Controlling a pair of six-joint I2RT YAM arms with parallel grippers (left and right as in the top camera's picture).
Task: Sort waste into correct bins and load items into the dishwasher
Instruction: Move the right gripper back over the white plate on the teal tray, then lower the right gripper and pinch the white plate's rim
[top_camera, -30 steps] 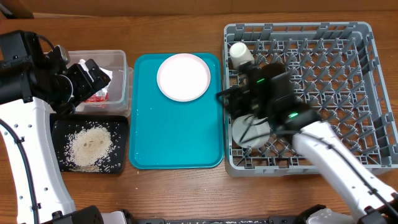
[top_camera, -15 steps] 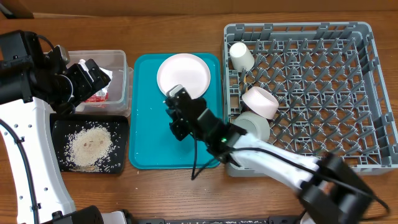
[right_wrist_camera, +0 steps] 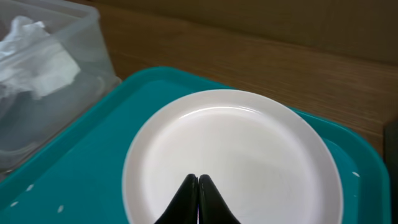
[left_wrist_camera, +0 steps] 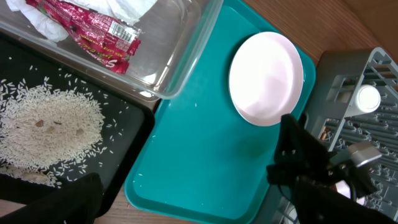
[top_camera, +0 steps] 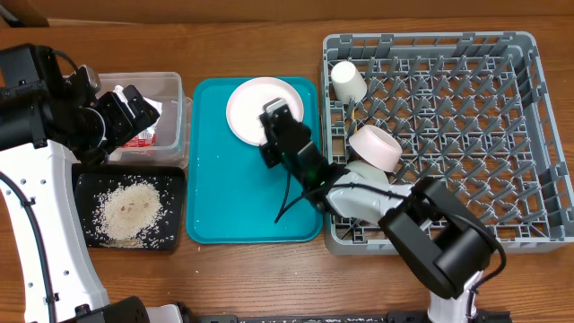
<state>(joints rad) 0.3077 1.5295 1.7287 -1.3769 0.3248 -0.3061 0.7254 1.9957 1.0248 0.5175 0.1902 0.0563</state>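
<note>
Overhead: large square grey plastic dish rack (top_camera: 466, 126) at right, holding a pink bowl (top_camera: 377, 148), a grey-green bowl (top_camera: 363, 175) just beside it and part hidden by the right arm, and a small cream cup (top_camera: 348, 81) in the far-left corner; teal rectangular tray (top_camera: 242, 197) at centre, carrying the pale pink round plate (top_camera: 244, 108) at its far end; clear rectangular plastic tub (top_camera: 170, 90) holds the red printed snack wrapper (left_wrist_camera: 93, 31) and crumpled white paper napkin (left_wrist_camera: 124, 7); shallow black rectangular tray (top_camera: 172, 184) beside it holds loose white rice grains (left_wrist_camera: 50, 127); right gripper (right_wrist_camera: 198, 180) clenched, fingers pressed together with nothing between them, tips over the plate by its rim, contact not discernible; left gripper (top_camera: 134, 112) spread wide, empty, above the tub.
</note>
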